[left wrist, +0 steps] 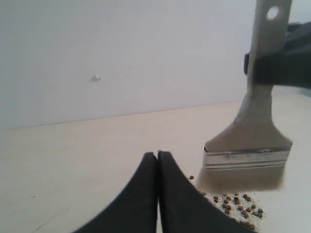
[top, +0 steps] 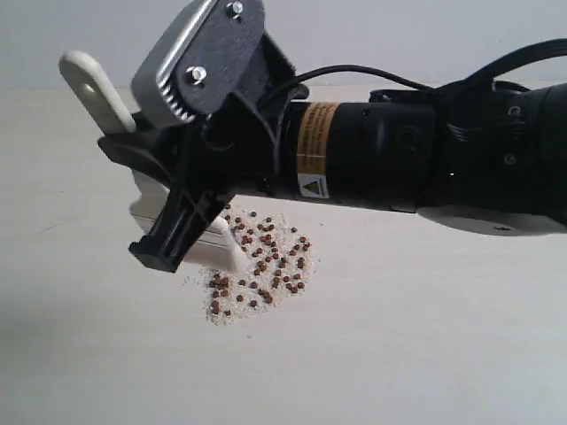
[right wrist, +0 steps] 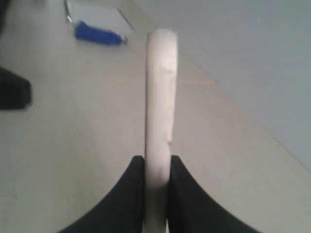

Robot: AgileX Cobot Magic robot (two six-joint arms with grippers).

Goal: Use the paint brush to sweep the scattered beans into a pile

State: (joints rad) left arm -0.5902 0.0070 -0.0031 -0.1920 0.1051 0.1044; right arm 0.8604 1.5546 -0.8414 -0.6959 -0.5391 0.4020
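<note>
**Grip on paint brush (left wrist: 254, 132) beside beans (top: 266, 266)**

The right hand (right wrist: 156, 167) is clamped on the pale handle, which stands up between its fingers. Below it, the cream bristles (top: 226, 255) hang above the bench (top: 425, 345) at the left edge of the beans in the exterior view. The beans lie in a loose patch among pale crumbs (top: 199, 282). The left hand (left wrist: 158, 156) is closed and empty, well away from the patch.

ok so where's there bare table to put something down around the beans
Bare table runs on the camera side of the beans and out to their right, in the exterior view. Left of the paint brush is bare too. Crowded: the beans' left edge, where the right gripper holds the brush.
</note>
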